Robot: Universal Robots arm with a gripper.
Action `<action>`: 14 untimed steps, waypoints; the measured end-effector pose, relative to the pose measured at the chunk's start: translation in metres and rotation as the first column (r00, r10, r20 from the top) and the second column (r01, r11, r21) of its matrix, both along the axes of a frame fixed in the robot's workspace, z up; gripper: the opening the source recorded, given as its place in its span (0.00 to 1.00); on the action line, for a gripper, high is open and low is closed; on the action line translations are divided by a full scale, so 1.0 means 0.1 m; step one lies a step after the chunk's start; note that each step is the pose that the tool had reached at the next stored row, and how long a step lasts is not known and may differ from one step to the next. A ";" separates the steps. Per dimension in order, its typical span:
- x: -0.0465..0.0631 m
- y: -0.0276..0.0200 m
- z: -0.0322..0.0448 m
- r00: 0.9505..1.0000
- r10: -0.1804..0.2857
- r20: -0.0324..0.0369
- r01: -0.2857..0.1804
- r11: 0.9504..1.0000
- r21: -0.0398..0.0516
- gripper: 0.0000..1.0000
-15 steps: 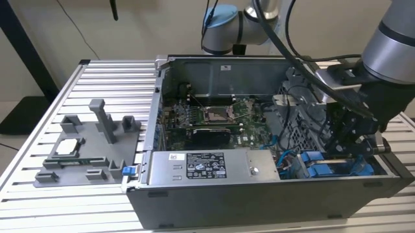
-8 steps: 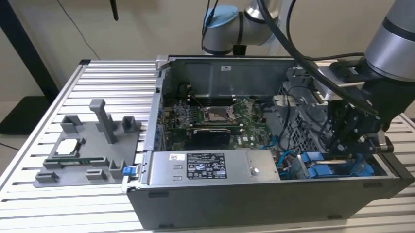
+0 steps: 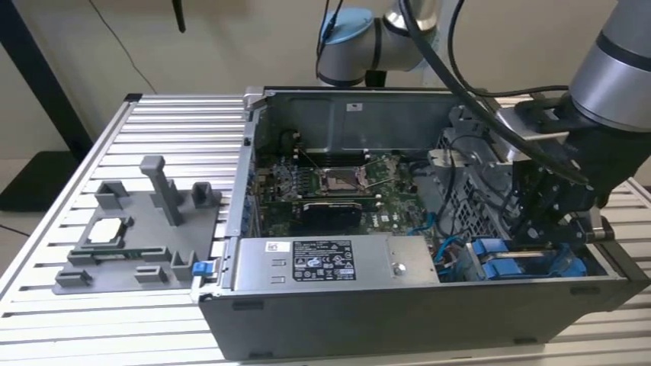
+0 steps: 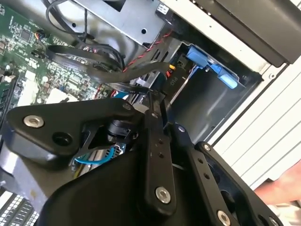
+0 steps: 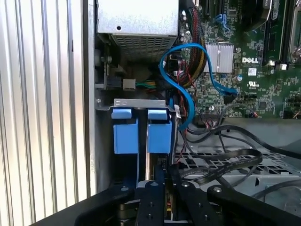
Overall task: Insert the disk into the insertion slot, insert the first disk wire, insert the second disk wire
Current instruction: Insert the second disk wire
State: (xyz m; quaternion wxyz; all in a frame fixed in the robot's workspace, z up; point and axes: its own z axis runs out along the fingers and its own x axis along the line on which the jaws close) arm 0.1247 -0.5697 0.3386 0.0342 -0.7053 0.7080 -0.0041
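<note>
Two blue-fronted disk carriers [image 5: 159, 134] sit side by side in the grey metal drive cage [image 5: 139, 101], which holds the insertion slot, at the case's corner on the exterior view's right [image 3: 498, 259]. My gripper [image 3: 534, 240] hangs just above that cage. In the first wrist view my gripper [image 5: 167, 188] has its fingers drawn close on a narrow black connector. The second wrist view shows the black connector [image 4: 171, 81] at the gripper's tip, next to a blue carrier tab [image 4: 211, 66]. A flat black disk wire [image 5: 225, 162] loops from there. A thin blue wire [image 5: 186, 94] curves from the board toward the cage.
The silver power supply [image 3: 325, 259] lies along the case's front wall. The green motherboard with its processor socket [image 3: 341, 179] fills the case floor. Cable bundles [image 5: 197, 61] crowd the gap beside the cage. A grey fixture tray [image 3: 133, 236] stands on the slatted table at the exterior view's left.
</note>
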 end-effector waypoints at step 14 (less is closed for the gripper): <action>0.00 0.000 0.320 1.000 -0.003 0.000 0.003 1.000 0.000 1.00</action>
